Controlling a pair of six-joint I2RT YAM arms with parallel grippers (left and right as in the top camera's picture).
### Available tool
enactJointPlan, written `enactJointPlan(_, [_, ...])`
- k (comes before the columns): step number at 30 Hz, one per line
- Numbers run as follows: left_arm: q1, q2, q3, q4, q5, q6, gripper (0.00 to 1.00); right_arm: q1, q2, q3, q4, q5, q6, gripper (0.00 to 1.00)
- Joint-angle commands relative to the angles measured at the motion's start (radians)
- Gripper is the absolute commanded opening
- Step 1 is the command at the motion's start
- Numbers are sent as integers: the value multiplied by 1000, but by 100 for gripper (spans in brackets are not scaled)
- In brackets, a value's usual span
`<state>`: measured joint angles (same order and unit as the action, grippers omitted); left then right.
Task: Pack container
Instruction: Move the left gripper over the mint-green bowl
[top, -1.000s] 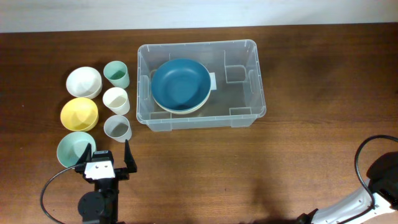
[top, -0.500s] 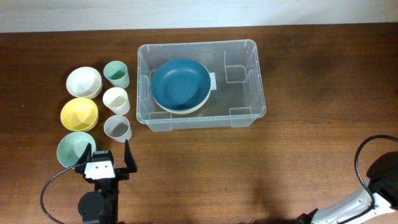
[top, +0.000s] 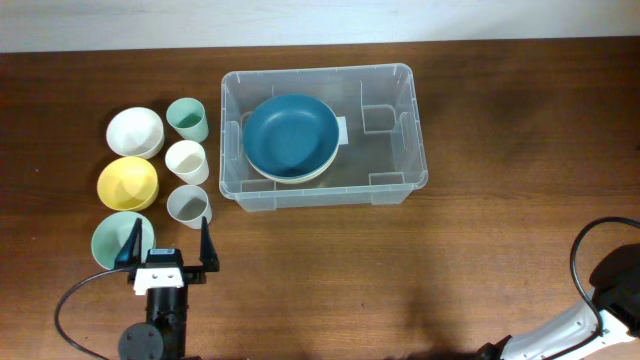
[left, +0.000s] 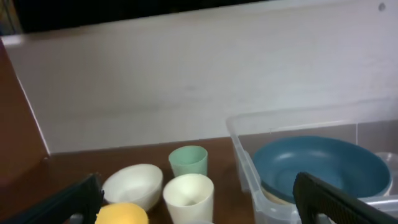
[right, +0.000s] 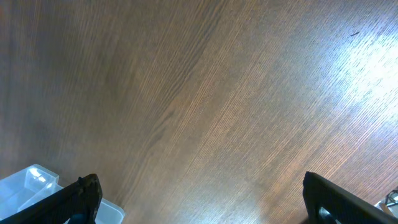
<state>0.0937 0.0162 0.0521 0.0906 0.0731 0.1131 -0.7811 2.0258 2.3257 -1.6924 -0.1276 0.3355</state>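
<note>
The clear container (top: 415, 120) stands at the back centre of the table. A blue bowl (top: 291, 135) lies in its left half, stacked on a cream one. My left gripper (top: 169, 240) is open near the front left, with its fingers pointing at the grey cup (top: 188, 205) and nothing between them. In the left wrist view the left gripper (left: 199, 190) faces the white cup (left: 188, 196), with the container (left: 242, 155) and its blue bowl (left: 320, 167) to the right. My right gripper (right: 205, 199) is open over bare wood, with only a corner of the container (right: 31, 186) in sight.
Left of the container stand a white bowl (top: 135, 131), a yellow bowl (top: 127, 183) and a pale green bowl (top: 120, 238). Beside them are a green cup (top: 187, 119) and a white cup (top: 187, 161). The right arm (top: 610, 300) shows at the front right corner.
The left arm has risen slightly, and its left finger now overlaps the pale green bowl's rim. Both grippers stay open; nothing else has moved.
</note>
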Motion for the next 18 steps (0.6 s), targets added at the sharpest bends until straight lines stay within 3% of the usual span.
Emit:
enactJointPlan(1, [1, 50, 150, -84, -100, 99, 100, 2, -10, -4, -3, 9, -10, 99])
enactJointPlan(4, [1, 161, 327, -230, -192, 99, 100, 2, -10, -4, -3, 9, -10, 99])
enactJointPlan(10, [1, 544, 765, -494, -240, 99, 100, 2, -10, -4, -3, 9, -10, 99])
enactJointPlan(13, [1, 811, 1061, -727, -223, 100, 100, 2, -10, -4, -3, 9, -10, 99])
enactJointPlan(18, [1, 1085, 1328, -970, -127, 98, 100, 2, -10, -4, -3, 9, -10, 99])
